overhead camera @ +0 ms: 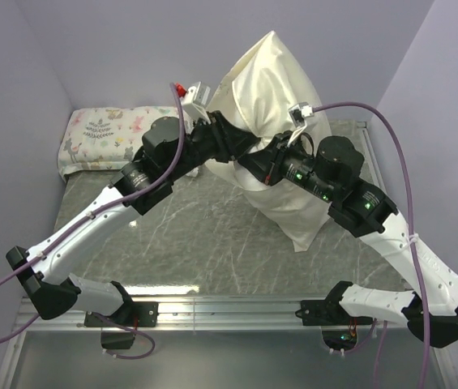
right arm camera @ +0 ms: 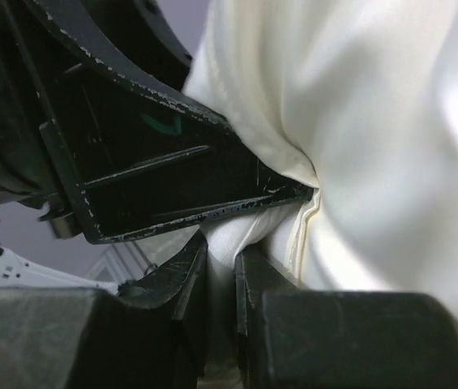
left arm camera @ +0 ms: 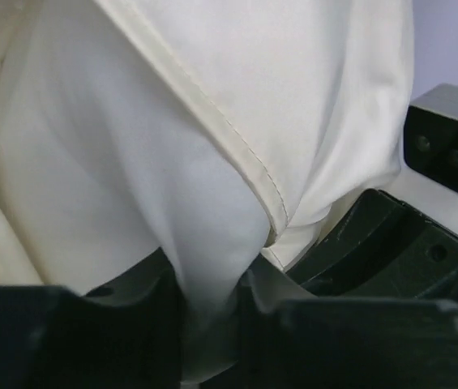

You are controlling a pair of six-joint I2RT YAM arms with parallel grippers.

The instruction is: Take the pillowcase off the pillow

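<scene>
Large cream, slightly shiny, thin-fabric pillowcase [overhead camera: 269, 73], standing on end at the back middle of the grey marbled bench [overhead camera: 204, 235]. Leans its top toward the far wall and rests one lower corner on the bench. Stands upright, by the look of it, only because both arms meet at its near side. Probably held this way so the open end faces the tools and hangs free instead of lying pinned under its own weight. Well apart at the back left: a small floral pillow [overhead camera: 111, 134], flat against the wall and touched by neither arm.

From the left wrist: a stitched cream hem [left arm camera: 229, 138] crossing diagonally. Below it, the large plump matte white rectangular pillow [left arm camera: 131, 186] bulging out, whiter than the case.

Left tool [left arm camera: 211, 324]: fingers set to a narrow gap. Pinches a bulge of that white pillow just under the hem, judged to be a hold on the pillow for parting it from the sleeve.

Right tool [right arm camera: 220, 284]: nearly closed. Clamps a thin fold of pale fabric right beside the hem. Most likely the pillowcase edge, though hard to tell cream from white in that shadow. Sits just below a finger of the left tool.

Little done by this reading: pillow almost wholly inside the pillowcase.
</scene>
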